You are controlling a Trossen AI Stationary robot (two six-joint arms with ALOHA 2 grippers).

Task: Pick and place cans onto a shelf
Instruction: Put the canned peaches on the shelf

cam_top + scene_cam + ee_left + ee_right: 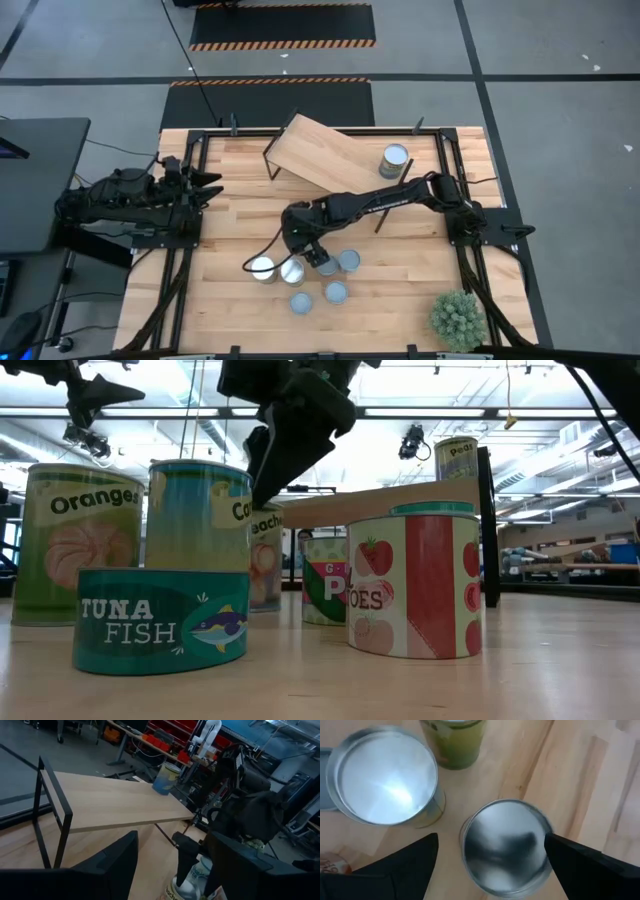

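Observation:
Several cans stand in a cluster on the tabletop near its front middle (335,293). One more can (395,160) stands on the light wooden shelf (330,155) at the back. My right gripper (315,258) hangs open over the cluster and points steeply down. In the right wrist view its two fingers stand on either side of a silvery-topped can (505,845) without gripping it. In the low view the gripper (265,470) is just above the can tops. My left gripper (205,185) waits open at the table's left edge.
A wider silvery-topped can (385,775) and a green-labelled can (452,740) stand close beside the one between the fingers. A tuna tin (160,620) and a tomato can (415,585) sit nearest the front. A spiky green plant (458,318) stands at the front right corner.

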